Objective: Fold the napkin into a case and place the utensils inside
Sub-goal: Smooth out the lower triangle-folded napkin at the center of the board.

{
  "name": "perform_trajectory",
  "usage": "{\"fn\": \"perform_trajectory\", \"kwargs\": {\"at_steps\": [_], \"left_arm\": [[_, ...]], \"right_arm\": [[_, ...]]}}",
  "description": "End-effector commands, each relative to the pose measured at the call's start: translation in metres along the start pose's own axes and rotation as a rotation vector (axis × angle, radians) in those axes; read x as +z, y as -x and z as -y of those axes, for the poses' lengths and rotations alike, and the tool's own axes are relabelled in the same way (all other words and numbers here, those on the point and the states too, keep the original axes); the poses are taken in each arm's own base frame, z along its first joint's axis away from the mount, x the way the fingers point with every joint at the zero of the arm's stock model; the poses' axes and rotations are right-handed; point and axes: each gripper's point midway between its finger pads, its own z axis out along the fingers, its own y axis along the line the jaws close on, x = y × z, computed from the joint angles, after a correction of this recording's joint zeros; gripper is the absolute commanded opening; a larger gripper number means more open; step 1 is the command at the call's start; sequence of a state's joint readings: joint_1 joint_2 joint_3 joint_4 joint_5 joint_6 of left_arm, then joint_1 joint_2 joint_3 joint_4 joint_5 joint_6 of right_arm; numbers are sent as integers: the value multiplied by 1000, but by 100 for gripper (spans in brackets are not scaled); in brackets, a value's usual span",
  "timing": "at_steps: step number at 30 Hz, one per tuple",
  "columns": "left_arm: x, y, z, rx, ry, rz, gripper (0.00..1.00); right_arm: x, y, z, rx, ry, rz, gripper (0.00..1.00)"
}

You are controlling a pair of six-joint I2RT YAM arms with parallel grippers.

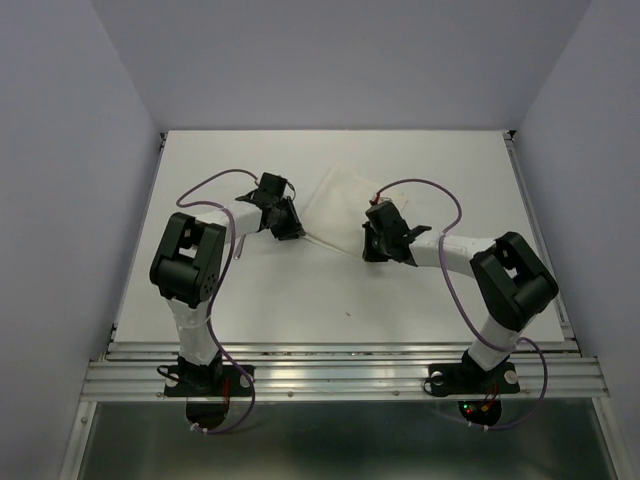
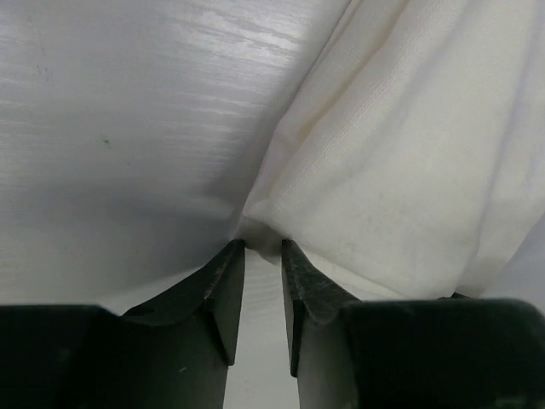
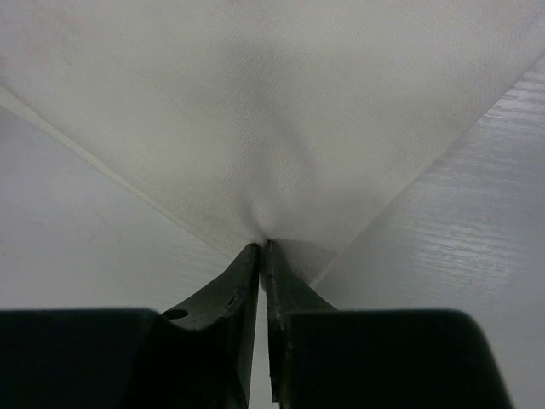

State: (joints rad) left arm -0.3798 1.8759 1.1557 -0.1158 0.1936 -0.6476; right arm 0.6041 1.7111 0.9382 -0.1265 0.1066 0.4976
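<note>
Three pale walls [image 1: 340,60] enclose the white counter [image 1: 300,300]; left jaws stand apart, right jaws clamp the napkin [image 1: 340,203].

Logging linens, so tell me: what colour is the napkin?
The thin, soft napkin is plain off-white, no pattern; best seen in the left wrist view.

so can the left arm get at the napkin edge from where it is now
probably yes: the left gripper sits right at the napkin edge, jaws slightly apart, with the edge in between. the right gripper pinches the napkin's other side, out of the way
</note>
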Motion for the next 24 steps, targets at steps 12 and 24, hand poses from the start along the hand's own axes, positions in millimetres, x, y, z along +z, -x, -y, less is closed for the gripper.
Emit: {"fn": "perform_trajectory", "kwargs": {"at_steps": [12,24], "left_arm": [[0,-2,-13,21,28,26,0],[-34,20,14,21,-77,110,0]], "right_arm": [[12,-13,23,-30,-72,75,6],[-39,65,-62,-151,100,246,40]]}}
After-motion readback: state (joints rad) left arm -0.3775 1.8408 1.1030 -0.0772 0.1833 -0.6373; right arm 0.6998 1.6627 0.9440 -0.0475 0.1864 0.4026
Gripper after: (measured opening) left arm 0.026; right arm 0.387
